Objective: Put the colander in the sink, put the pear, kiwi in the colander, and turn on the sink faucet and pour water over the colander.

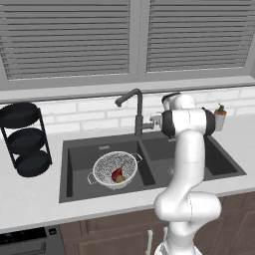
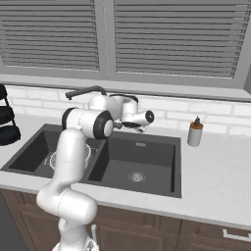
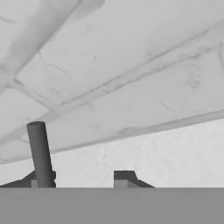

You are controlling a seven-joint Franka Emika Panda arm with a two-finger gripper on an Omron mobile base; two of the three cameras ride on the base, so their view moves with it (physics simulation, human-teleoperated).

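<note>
At left of centre in your left base view, the colander [image 1: 115, 169] sat in the sink's [image 1: 74, 164] left basin, holding the pear [image 1: 118, 175]. Your gripper [image 3: 83, 179] was near the faucet [image 1: 136, 112]; its lever [image 3: 40, 153] stood beside one fingertip, and you couldn't tell whether the jaws gripped it.

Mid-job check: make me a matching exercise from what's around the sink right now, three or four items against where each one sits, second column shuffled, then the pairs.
Items:
1. colander
2. pear
3. soap dispenser
4. black rack trays

Places:
A. on the counter right of the sink, by the wall
B. inside the perforated bowl
C. on the counter left of the sink
D. in the sink's left basin

Pairs: 1-D, 2-B, 3-A, 4-C
</note>
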